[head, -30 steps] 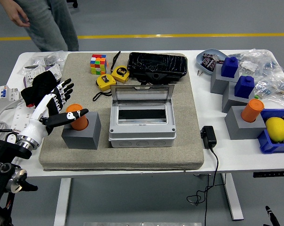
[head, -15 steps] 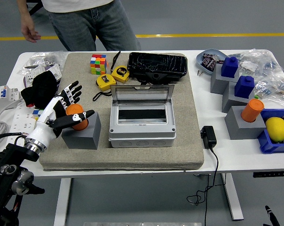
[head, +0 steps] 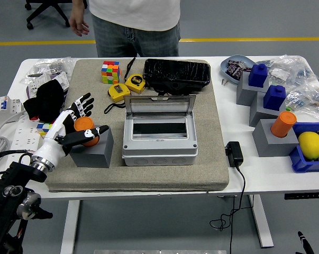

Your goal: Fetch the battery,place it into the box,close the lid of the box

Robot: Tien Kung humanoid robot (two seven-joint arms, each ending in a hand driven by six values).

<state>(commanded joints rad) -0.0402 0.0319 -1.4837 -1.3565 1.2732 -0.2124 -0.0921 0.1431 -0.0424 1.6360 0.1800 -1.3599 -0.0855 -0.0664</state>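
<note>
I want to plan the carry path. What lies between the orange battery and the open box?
In the head view, only the grey block's top and bare mat lie between the orange battery and the open box.

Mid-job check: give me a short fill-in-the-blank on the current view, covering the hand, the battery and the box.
1. The left hand is open around the ____ battery.
2. The battery stands on a ____ block.
3. The lid of the box is ____.
4. The Rubik's cube lies at the mat's far ____ corner.

Missing words: orange; grey; open; left
</note>
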